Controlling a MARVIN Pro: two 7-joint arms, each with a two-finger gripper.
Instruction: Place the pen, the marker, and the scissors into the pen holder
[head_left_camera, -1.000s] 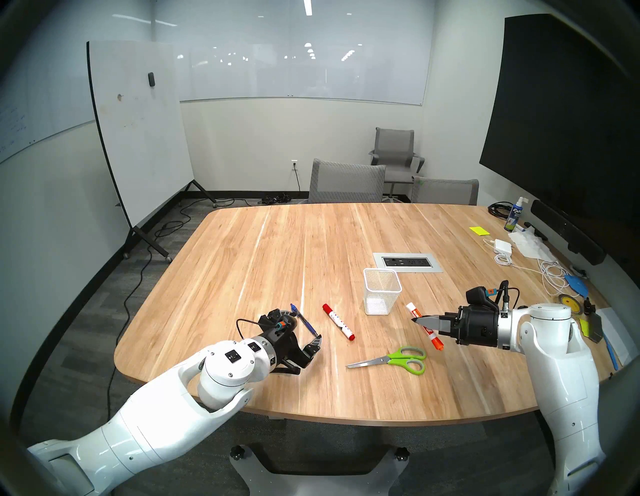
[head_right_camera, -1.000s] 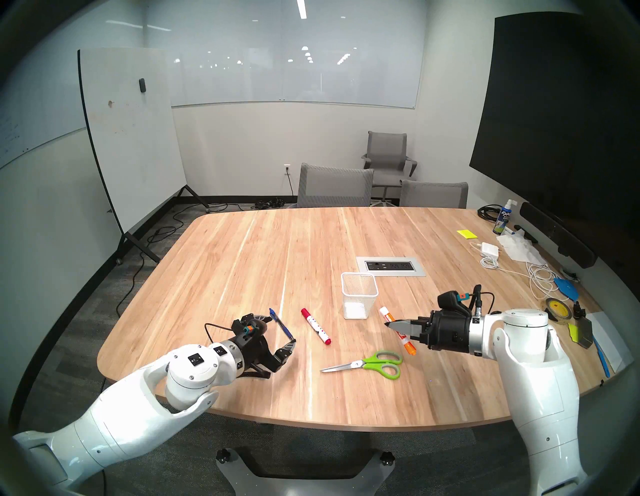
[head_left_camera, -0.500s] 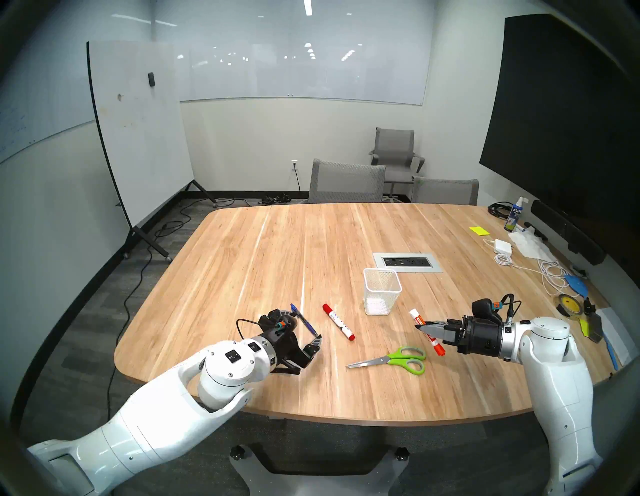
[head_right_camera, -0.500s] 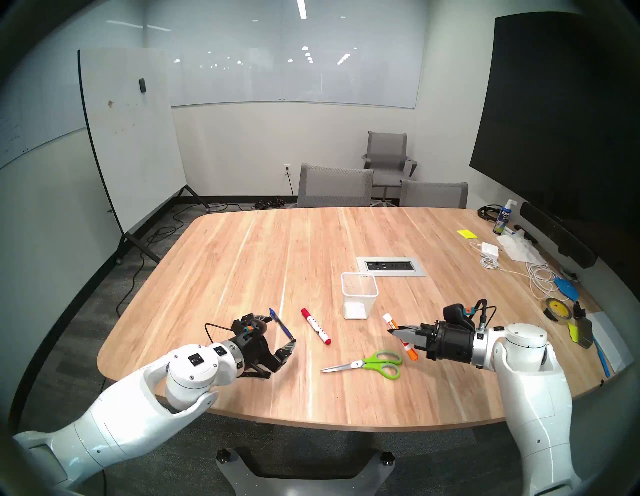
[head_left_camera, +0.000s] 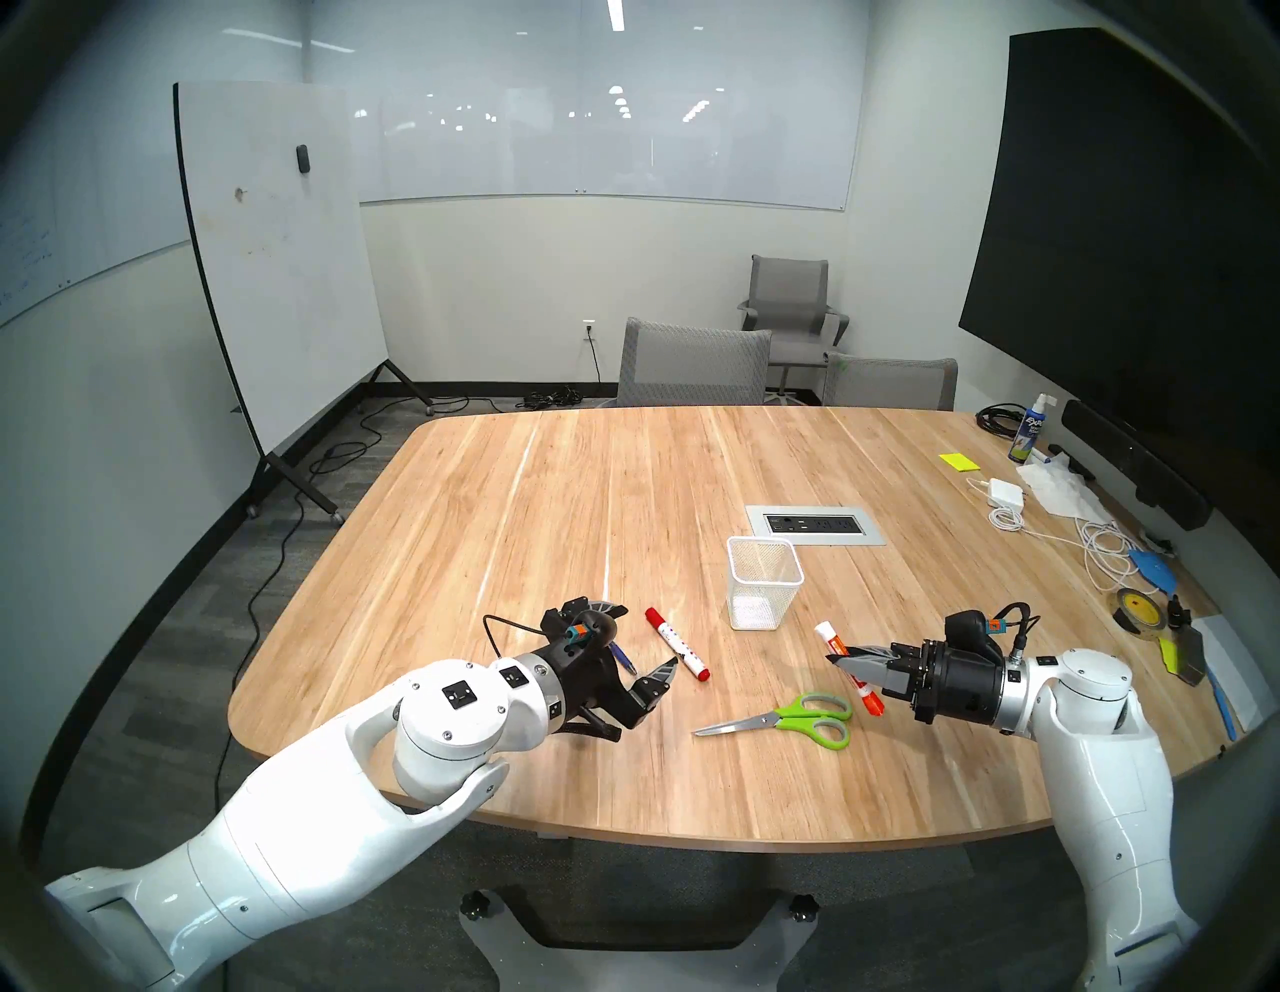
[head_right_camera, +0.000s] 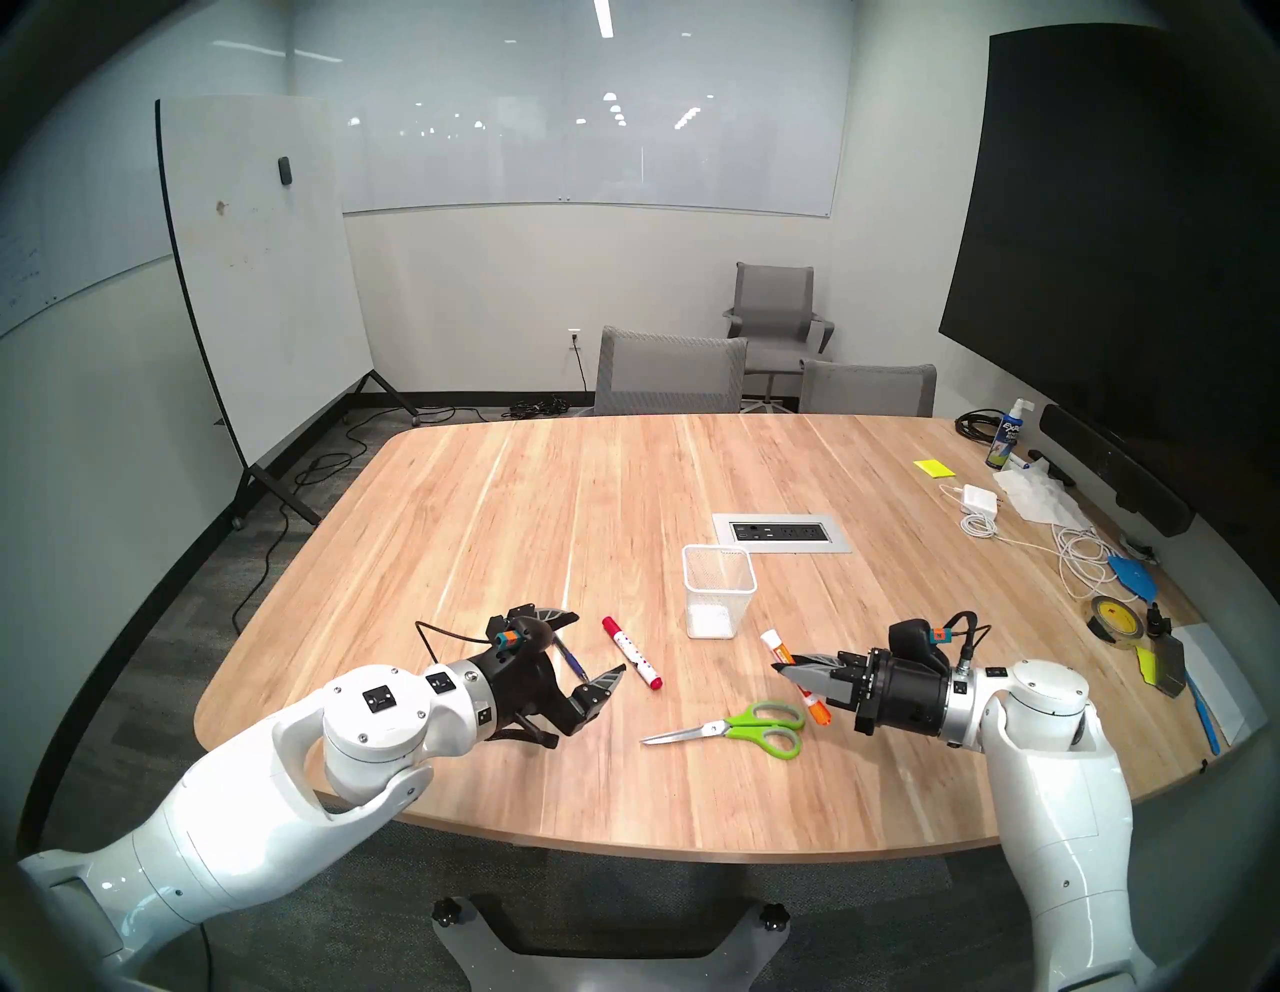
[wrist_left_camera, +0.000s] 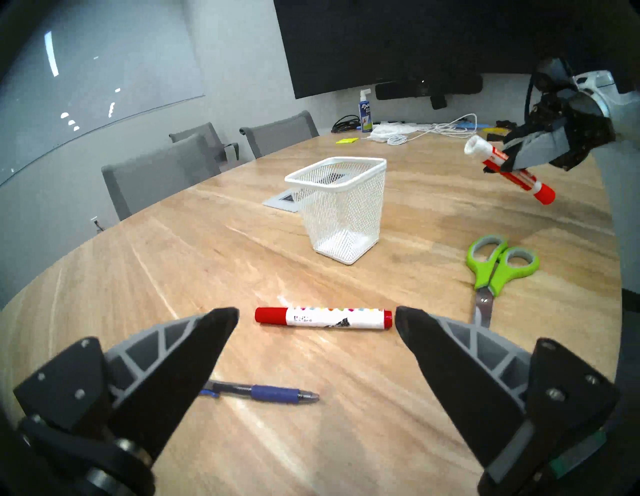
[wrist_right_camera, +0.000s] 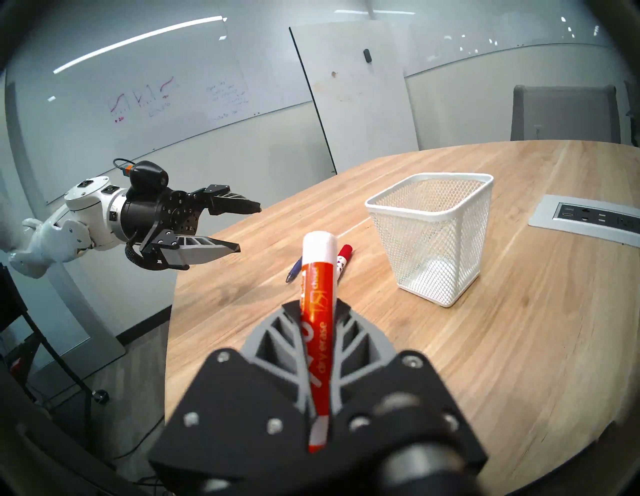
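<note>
The white mesh pen holder (head_left_camera: 762, 589) stands upright and empty at mid-table. My right gripper (head_left_camera: 841, 657) is shut on an orange marker with a white cap (wrist_right_camera: 318, 277), held above the table, right of the holder. The green-handled scissors (head_left_camera: 810, 717) lie flat, nearer me than that gripper. My left gripper (wrist_left_camera: 317, 313) is open and hovers over the blue pen (wrist_left_camera: 273, 395), with a white marker with red ends (wrist_left_camera: 322, 317) lying crosswise just beyond its fingertips. In the right wrist view the pen holder (wrist_right_camera: 433, 242) is ahead and to the right.
A power outlet panel (head_left_camera: 816, 524) is set into the table behind the holder. Cables, a charger (head_left_camera: 1006, 493), a spray bottle (head_left_camera: 1028, 429) and a tape roll (head_left_camera: 1136, 609) crowd the right edge. Grey chairs stand at the far side.
My left arm moved right and forward, from beside the pen to over it, toward the red-ended marker. My right gripper, still shut on the orange marker, drew slightly back toward me.
</note>
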